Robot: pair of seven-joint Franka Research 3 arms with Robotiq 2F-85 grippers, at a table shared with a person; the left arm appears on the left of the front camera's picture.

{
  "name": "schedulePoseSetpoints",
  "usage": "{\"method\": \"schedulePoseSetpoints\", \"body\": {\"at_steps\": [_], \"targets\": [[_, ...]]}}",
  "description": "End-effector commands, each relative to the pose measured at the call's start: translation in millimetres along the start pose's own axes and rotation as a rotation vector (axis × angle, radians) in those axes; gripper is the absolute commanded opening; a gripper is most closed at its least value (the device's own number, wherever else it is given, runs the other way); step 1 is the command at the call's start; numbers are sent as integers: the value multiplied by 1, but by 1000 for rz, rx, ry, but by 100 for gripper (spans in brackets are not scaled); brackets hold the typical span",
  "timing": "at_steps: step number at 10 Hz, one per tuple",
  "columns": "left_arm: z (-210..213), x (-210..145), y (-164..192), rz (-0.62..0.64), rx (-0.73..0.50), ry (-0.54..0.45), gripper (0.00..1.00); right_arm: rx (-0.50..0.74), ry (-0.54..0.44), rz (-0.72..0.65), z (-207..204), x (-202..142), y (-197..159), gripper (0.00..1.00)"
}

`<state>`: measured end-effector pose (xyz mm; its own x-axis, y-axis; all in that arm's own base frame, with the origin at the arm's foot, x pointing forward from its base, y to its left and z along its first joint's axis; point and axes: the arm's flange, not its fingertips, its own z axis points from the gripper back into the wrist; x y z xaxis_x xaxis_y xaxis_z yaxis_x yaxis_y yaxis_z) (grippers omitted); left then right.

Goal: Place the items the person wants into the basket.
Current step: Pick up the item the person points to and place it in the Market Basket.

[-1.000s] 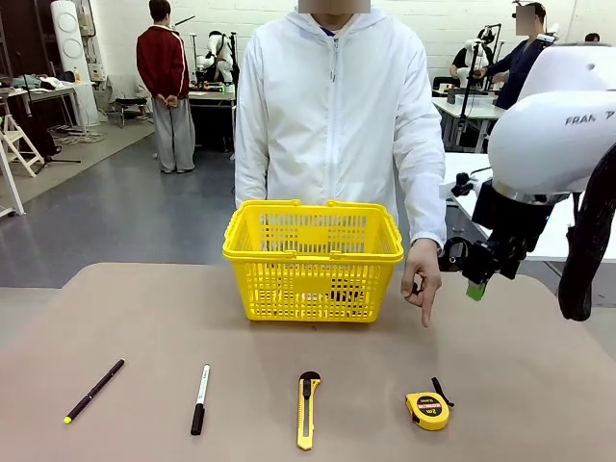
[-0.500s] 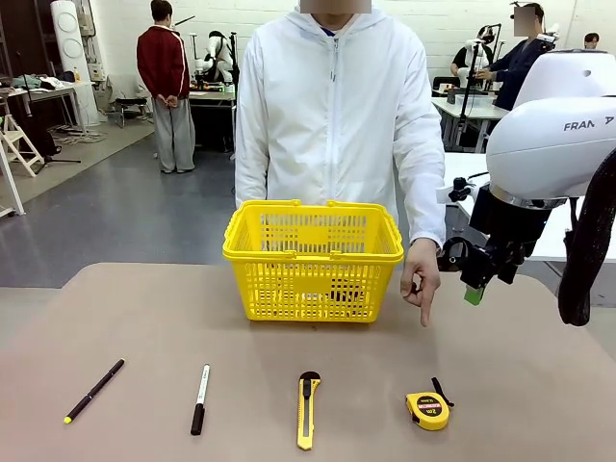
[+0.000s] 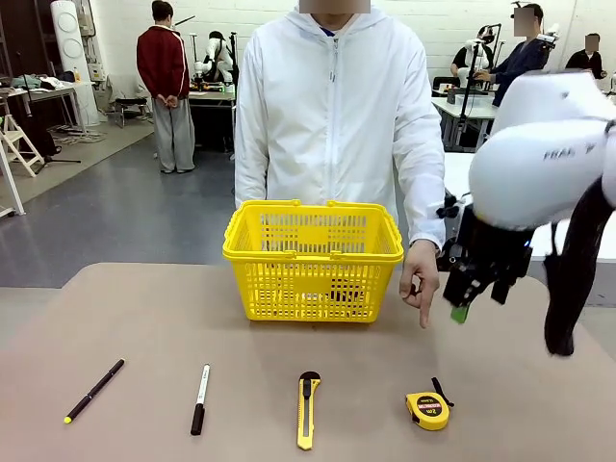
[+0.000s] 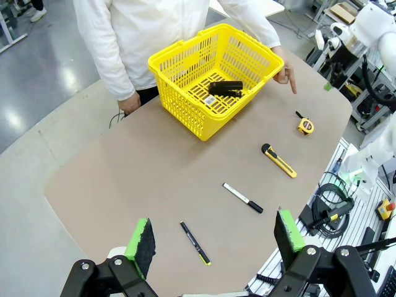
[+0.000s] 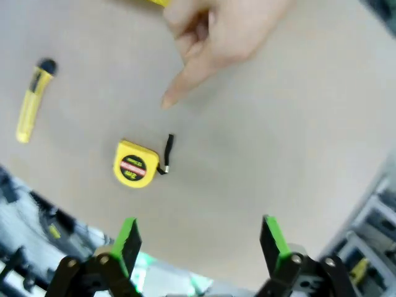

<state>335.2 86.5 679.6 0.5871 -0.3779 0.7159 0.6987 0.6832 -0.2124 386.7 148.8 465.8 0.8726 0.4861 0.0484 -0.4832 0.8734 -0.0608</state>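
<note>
Claw (image 5: 201, 241) on R arm wide open, empty, near tape measure (image 5: 135, 164).

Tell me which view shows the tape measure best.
Right wrist view: the tape measure fills more of the frame, label and strap visible. Front view shows it small; left wrist view, tiny and far.

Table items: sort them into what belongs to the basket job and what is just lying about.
Job in hand:
yellow basket
tape measure, which the person's hand points toward
right gripper, open, looking down at the tape measure

Lying about:
black pen with the yellow tip
white marker
utility knife
</note>
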Motion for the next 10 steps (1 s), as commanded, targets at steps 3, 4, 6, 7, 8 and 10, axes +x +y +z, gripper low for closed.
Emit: {"method": "schedulePoseSetpoints", "body": {"at_steps": [3,4,6,7,8,10], "targets": [[1,-1,1,-17,-15,-12,100,-34,-61,-111,-63,-19,63,100],[1,-1,1,-17,-15,-12,100,-28,-58,-111,-81,-21,67,100],[1,-1,1,-17,-15,-12,100,-6,-55,-141,-110,-19,68,100],[1,-1,1,-17,-15,-12,100,37,-59,-137,-120,-19,68,100],[1,-1,1,-17,-15,-12,100,59,-48,-126,-129,-16,68,100],[1,-1,1,-17,-15,-12,100,80,-24,-127,-141,-12,66,100]]}}
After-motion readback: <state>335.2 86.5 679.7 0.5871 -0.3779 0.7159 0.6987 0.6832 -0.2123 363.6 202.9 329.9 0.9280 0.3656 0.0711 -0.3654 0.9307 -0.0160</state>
